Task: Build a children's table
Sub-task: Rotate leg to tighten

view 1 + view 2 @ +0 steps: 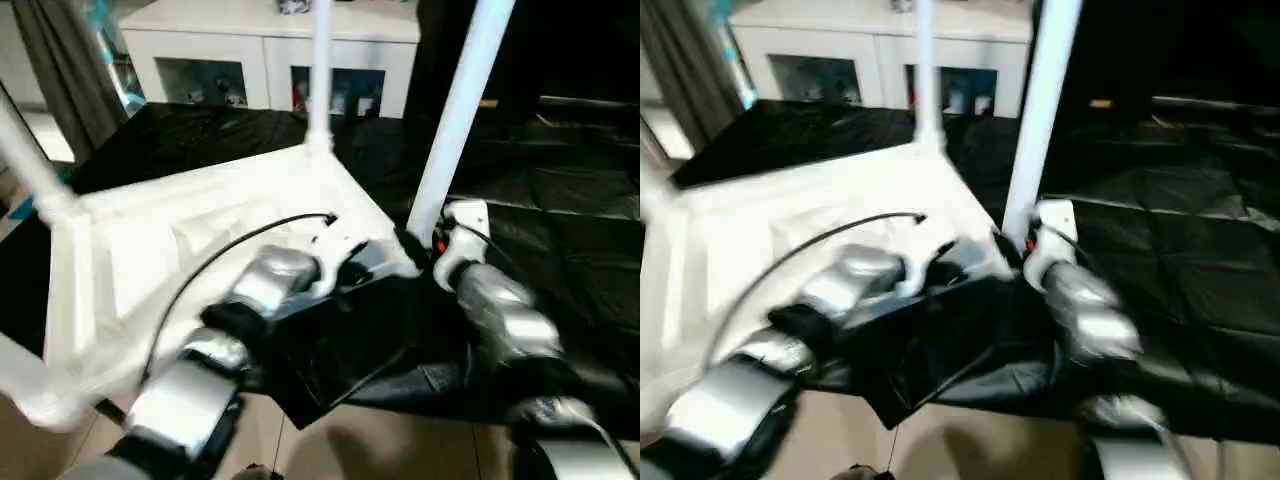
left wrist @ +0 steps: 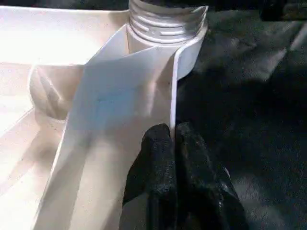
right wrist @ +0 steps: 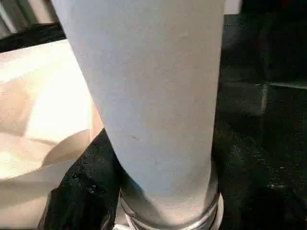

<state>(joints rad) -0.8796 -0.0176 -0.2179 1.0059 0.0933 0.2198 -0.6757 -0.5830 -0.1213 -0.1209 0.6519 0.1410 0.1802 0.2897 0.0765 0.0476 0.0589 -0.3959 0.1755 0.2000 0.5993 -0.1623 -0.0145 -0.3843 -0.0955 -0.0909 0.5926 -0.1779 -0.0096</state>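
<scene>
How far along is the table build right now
Done: the upside-down table top has legs standing in its corners, such as the far leg. In hand: the right gripper is at the base of the near-right leg, whose thread still shows. Left: seat it fully, then flip the table.

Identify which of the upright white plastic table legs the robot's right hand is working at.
The near-right white tube leg, rising directly beside the right hand; the other white tube legs stand at farther or left corners.
</scene>
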